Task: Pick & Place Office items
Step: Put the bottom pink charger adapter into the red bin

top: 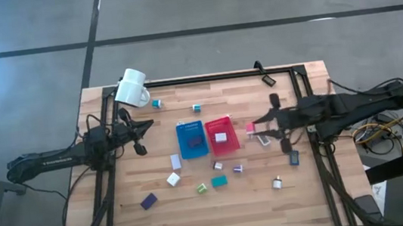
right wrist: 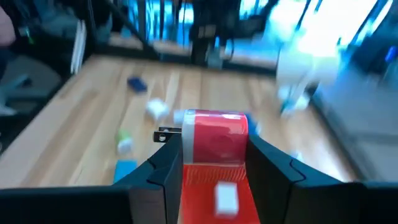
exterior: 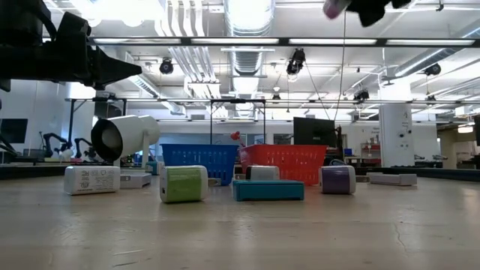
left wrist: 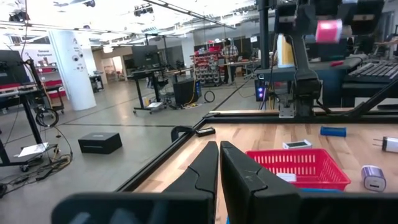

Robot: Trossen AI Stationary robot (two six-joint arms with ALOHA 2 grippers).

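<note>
Small pink-red block with a metal-pronged end (right wrist: 214,138), one of the office items, is clamped between the two dark fingers of the right gripper (top: 254,130), held in the air just to the right of the red rectangular mesh tray (top: 222,136); the right wrist view looks down past it into that tray, where one white block (right wrist: 226,198) already lies. Judged step: carry and drop into the red tray. To do it well, bring the block fully over the tray's interior before letting go, since it hangs near the right rim and a release there could bounce it off the wall; lower it close to the tray floor, then open. The blue mesh tray (top: 192,140) stands touching or just beside the red one, so avoid overshooting left. Other items are scattered on the wooden table (top: 309,192): white, purple, green and teal pieces in front of the trays. Left gripper (top: 143,128) waits with fingers pressed together, empty, near the white mug (top: 132,88).
</note>
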